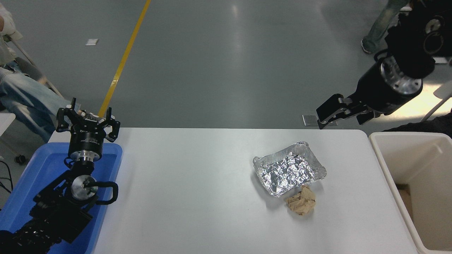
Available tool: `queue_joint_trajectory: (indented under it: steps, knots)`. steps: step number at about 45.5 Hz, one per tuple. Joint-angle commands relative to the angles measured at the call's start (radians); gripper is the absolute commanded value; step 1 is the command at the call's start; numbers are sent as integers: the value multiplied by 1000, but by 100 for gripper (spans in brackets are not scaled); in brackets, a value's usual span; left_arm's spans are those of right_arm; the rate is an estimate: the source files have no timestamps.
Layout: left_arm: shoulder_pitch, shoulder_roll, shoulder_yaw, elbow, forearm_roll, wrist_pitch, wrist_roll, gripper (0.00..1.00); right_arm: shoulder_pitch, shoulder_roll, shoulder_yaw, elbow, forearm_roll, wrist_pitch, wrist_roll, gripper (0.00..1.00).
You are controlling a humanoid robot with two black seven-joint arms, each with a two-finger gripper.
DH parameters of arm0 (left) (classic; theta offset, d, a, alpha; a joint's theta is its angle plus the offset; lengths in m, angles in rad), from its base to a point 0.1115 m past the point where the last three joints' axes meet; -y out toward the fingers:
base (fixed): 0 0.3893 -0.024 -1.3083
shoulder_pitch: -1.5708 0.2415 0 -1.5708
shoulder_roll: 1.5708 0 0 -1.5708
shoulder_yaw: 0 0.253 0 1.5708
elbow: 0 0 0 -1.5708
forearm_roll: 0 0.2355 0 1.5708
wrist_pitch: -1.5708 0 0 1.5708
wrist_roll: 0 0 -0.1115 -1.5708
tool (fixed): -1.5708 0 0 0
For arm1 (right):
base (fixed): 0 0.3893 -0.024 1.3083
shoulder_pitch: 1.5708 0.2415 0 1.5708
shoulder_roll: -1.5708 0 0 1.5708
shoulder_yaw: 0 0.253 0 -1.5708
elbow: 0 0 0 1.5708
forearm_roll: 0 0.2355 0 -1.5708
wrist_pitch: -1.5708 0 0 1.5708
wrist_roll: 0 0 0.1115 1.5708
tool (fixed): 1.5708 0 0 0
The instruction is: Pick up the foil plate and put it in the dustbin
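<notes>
The foil plate (pixel 289 168) is a crinkled silver tray lying flat on the white table (pixel 190 197), right of centre. The dustbin (pixel 385 165) is a cream plastic bin standing against the table's right edge. My right gripper (pixel 339 119) hangs in the air above the table's far edge, up and to the right of the plate and well apart from it. Its fingers are apart and hold nothing. My left gripper (pixel 87 121) is parked at the lower left, fingers spread, empty.
A crumpled brown paper wad (pixel 301 202) lies just in front of the plate, touching its near rim. A blue tray (pixel 39 169) sits under the left arm. A seated person is at the far left and a person's legs (pixel 379 24) at the top right.
</notes>
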Motion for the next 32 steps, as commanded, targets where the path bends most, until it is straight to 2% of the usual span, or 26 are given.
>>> queue_joint_trajectory:
  steps: [1,10,17,25,32]
  knots:
    - [0,0,0,0,0,0,0,99,-316,108,16,-227,-6,-308,0,100]
    - [-1,0,0,0,0,0,0,99,-570,148,79,-418,-13,-374,0,100]
    - [-1,0,0,0,0,0,0,99,-731,153,128,-513,-75,-427,0,100]
    - [-1,0,0,0,0,0,0,99,-909,205,191,-632,-109,-533,1,100]
    - [0,0,0,0,-1,0,0,99,-998,245,217,-720,-120,-556,1,100]
